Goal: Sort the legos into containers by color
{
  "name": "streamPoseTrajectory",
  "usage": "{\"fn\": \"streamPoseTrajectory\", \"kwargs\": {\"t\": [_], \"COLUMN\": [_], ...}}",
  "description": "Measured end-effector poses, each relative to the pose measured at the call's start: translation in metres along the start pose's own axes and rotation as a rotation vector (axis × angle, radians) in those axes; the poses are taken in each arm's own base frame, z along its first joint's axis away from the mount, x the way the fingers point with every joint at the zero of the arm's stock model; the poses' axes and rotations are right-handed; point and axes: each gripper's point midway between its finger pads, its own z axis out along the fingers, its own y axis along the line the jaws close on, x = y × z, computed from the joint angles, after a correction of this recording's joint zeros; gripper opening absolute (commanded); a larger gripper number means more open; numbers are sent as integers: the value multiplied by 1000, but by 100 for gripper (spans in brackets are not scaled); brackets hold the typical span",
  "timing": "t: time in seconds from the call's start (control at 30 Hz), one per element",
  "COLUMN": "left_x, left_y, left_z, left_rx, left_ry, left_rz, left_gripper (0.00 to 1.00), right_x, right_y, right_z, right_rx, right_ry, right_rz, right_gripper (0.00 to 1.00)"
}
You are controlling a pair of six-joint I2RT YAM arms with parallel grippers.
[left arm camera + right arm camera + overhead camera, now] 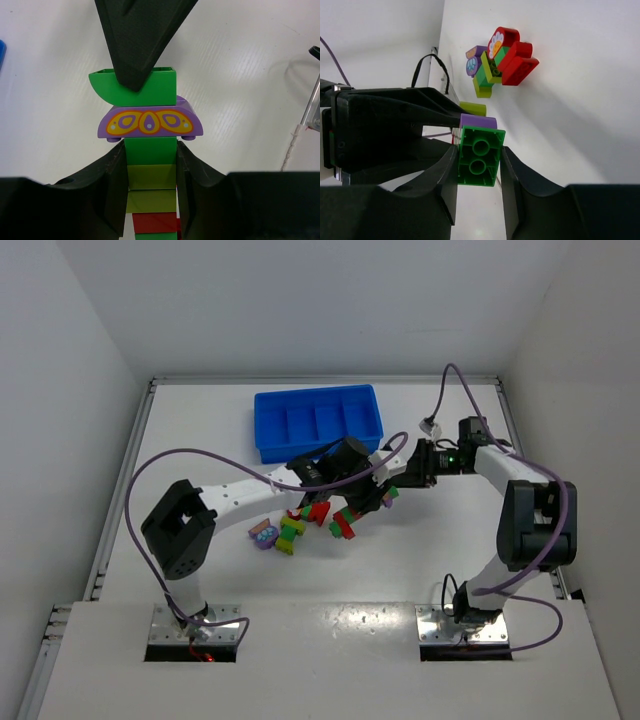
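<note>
Both grippers hold one joined lego stack above the table, in front of the blue tray [318, 420]. My left gripper [150, 150] is shut on the stack's green, yellow-green and red bricks [151, 175]. Beyond them sit a purple brick with a butterfly print [150, 122] and a green end brick [160, 87]. My right gripper [479, 150] is shut on that green end brick [479, 156], with the purple brick [477, 121] behind it. In the top view the left gripper [358, 498] and right gripper [392, 487] meet at the stack [372, 502].
Loose legos lie on the table left of the grippers: a purple one [264, 535], a yellow-green and green cluster [291, 531], and red bricks [318, 510] [343, 526]. The same pile shows in the right wrist view [500, 55]. The tray's four compartments look empty.
</note>
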Motion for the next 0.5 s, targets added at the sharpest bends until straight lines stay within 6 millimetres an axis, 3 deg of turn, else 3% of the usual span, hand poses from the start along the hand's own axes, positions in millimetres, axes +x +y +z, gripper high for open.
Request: {"fn": "streamPoseTrajectory", "kwargs": {"t": [0.13, 0.37, 0.5], "left_x": [1, 1, 25], "left_y": [4, 12, 18], "left_z": [0, 4, 6], "left_rx": [-18, -33, -54], "left_ry": [3, -11, 36], "left_rz": [-3, -7, -23], "left_gripper": [0, 0, 0], "right_x": [-1, -10, -20], "right_y": [-1, -13, -35], "right_z": [2, -7, -22], "right_rx": [-10, -22, 22], "right_ry": [-13, -58, -113], "right_rz": [18, 91, 141], "right_gripper": [0, 0, 0]}}
